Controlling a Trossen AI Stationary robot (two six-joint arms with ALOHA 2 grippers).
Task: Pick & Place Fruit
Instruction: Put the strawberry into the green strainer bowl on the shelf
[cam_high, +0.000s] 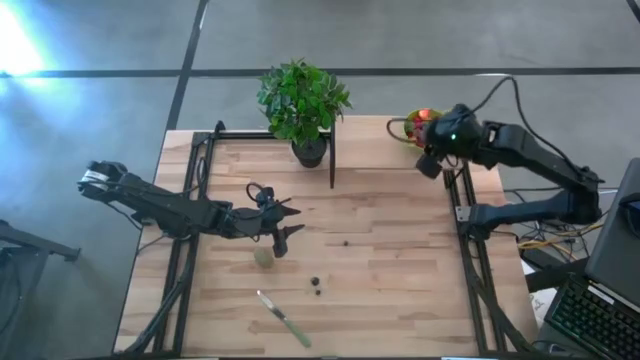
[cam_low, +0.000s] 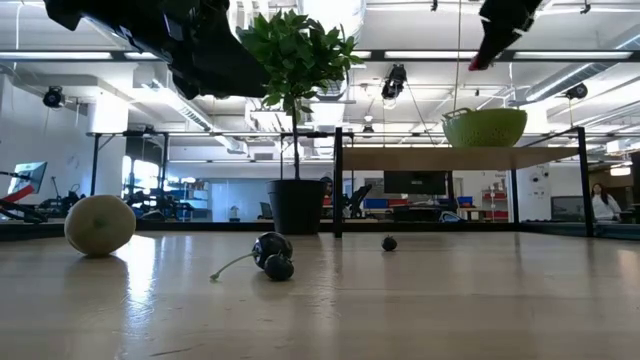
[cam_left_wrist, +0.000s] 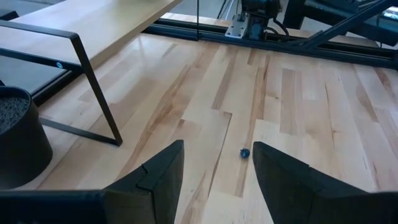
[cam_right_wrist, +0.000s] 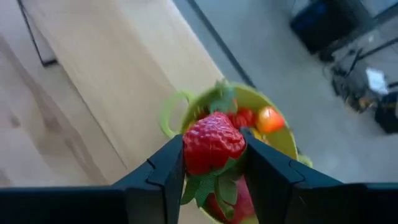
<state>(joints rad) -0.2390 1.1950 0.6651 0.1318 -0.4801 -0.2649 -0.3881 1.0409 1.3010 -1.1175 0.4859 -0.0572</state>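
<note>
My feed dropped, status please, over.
Right gripper shut on strawberry, above green bowl. Left gripper open, empty, over table near dark berry. Nothing blocking.

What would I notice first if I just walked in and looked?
Probably the bright red toy strawberry, pinched in the right tool just above the lime-green round bowl on the raised shelf at the table's far right. Then the leafy green potted plant at the back, with the left tool hanging open mid-table.

The bowl (cam_high: 418, 127) sat on the shelf (cam_high: 380, 128) right of the plant (cam_high: 303, 105), berries (cam_high: 317, 287) lying right of kiwi (cam_high: 263, 257) and knife (cam_high: 284, 319).
</note>
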